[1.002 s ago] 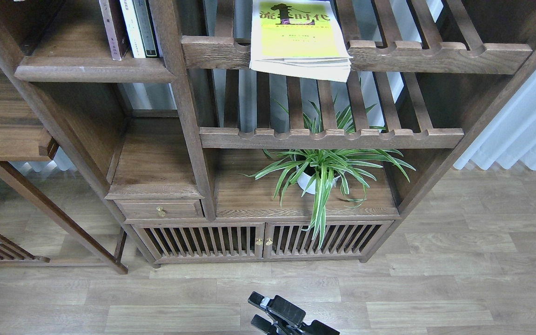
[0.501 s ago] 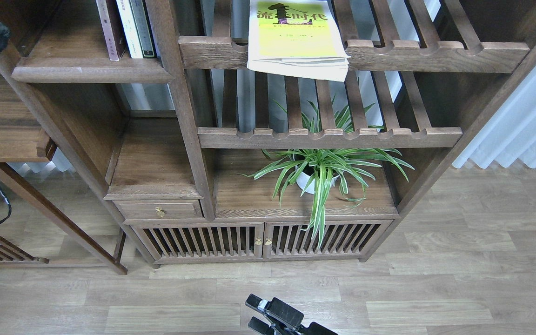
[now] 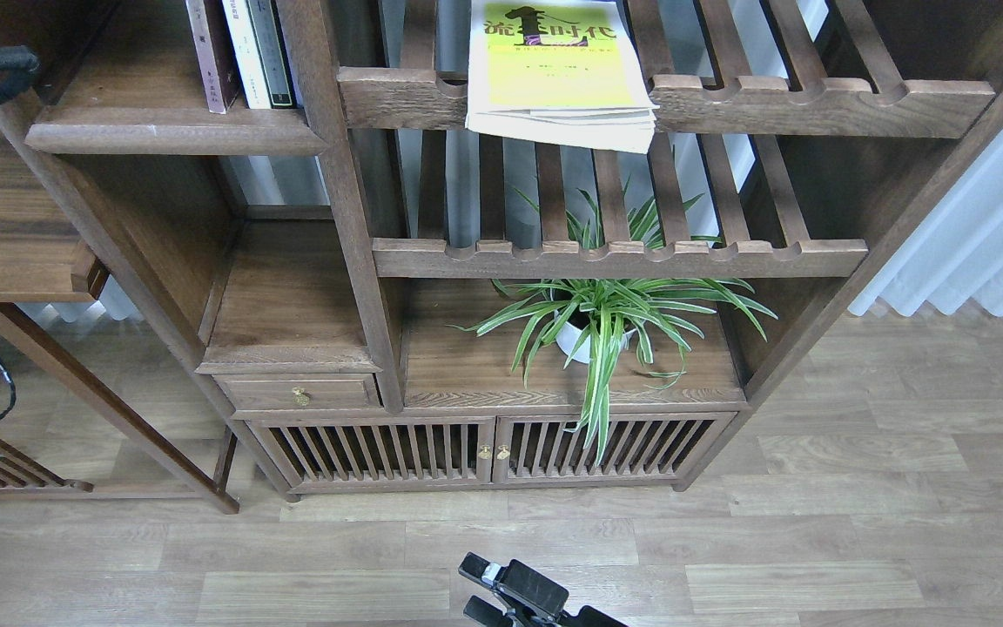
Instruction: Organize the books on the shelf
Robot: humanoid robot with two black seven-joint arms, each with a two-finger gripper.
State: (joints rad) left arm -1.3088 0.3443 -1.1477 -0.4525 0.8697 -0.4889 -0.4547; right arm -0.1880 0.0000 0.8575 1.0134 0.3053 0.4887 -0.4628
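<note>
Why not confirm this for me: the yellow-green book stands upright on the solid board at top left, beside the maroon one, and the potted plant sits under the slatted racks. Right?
One thing is wrong. In the head view the yellow-green book lies flat on the upper slatted rack, not upright on the solid board. The maroon book does stand there, and the potted plant sits under the racks.

Home living room or study: dark wooden bookcase point(image 3: 353, 261), potted spider plant point(image 3: 606, 322), wood-plank floor point(image 3: 815, 522), white curtain point(image 3: 989, 235).

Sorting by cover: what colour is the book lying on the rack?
Yellow-green book, black figure; head view.
</note>
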